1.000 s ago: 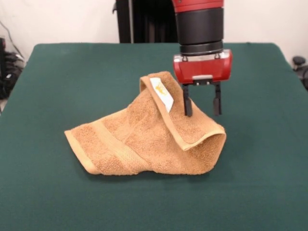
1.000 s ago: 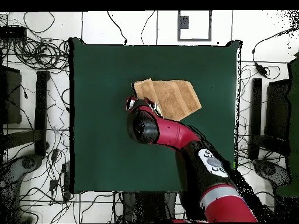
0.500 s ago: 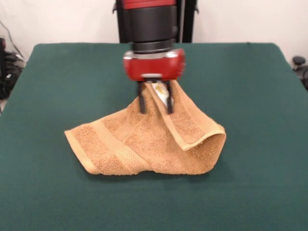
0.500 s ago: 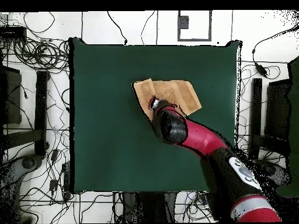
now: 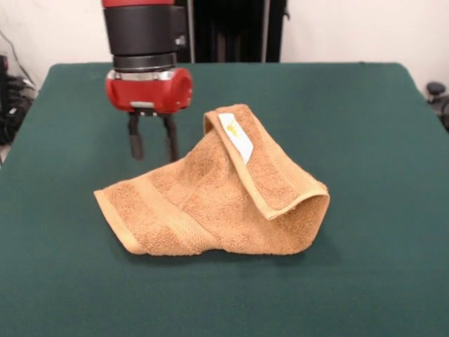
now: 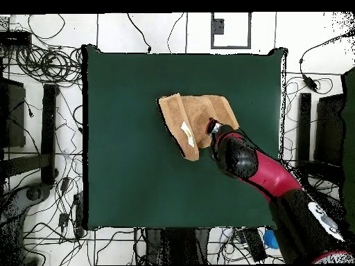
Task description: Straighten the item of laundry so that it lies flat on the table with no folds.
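Front view: gripper (image 5: 151,144) spread, empty, left of the folded towel (image 5: 214,193); best pinch the labelled flap and peel right

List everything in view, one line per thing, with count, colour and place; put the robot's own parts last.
towel: one, orange-tan, near the table's middle, folded over itself, not flat
care label: one, white, on the towel's raised folded flap
table: one, dark green cloth cover, filling the front view
cables: many, black, on the floor around the table in the overhead view
arm: one, red and black, reaching over the table
gripper: one, red body with black fingers, open, empty, by the towel's far edge
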### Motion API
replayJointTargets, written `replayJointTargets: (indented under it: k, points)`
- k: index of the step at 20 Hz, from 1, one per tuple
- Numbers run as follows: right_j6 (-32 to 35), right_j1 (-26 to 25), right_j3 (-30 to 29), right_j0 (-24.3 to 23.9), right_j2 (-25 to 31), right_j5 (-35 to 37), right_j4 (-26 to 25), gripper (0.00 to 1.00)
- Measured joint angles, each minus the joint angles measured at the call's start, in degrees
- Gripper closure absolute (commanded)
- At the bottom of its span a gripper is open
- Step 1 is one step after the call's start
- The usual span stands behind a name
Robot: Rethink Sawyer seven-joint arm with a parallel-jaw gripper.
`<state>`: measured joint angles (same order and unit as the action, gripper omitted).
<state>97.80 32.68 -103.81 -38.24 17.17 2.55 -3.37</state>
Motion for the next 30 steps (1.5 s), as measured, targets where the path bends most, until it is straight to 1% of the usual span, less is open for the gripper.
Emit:
replayJointTargets:
  k: [3, 4, 7, 8, 10, 12, 16, 20, 30]
  points:
    - [0.0, -0.1, 0.3, 0.4, -0.6, 0.0, -2.7, 0.0]
    - [0.0, -0.3, 0.5, 1.6, -1.3, -0.1, -4.7, 0.0]
    - [0.0, -0.6, 0.7, 2.9, -2.0, -0.6, -6.0, 0.0]
    - [0.0, -1.0, 1.0, 4.5, -2.8, -1.3, -6.8, 0.0]
    - [0.0, -1.4, 1.3, 5.9, -3.5, -2.2, -7.2, 0.0]
    - [0.0, -2.9, 2.0, 8.9, -4.6, -4.2, -7.5, 0.0]
    - [0.0, -4.3, 2.6, 10.2, -4.7, -5.1, -7.8, 0.0]
    - [0.0, -6.3, 3.8, 9.0, -4.6, -5.2, -9.5, 0.0]
    - [0.0, -10.4, 7.0, 1.3, -1.6, -5.2, -15.2, 0.0]
